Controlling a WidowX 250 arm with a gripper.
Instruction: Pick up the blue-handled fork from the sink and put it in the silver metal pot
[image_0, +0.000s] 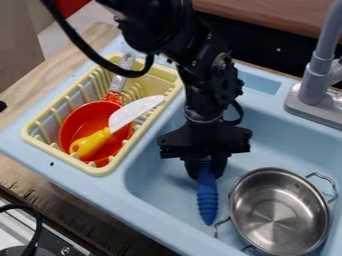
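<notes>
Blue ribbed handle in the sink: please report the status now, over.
Gripper over sink, closed on blue ribbed handle. Handle hangs tip toward near side of basin. Steel pot close beside it, could obstruct sideways movement. Over.

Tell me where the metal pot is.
In the camera view, the metal pot is at lower right, in the sink, just right of the blue handle in the gripper.

No text, label, number or sign can be read (not a single legible character).
</notes>
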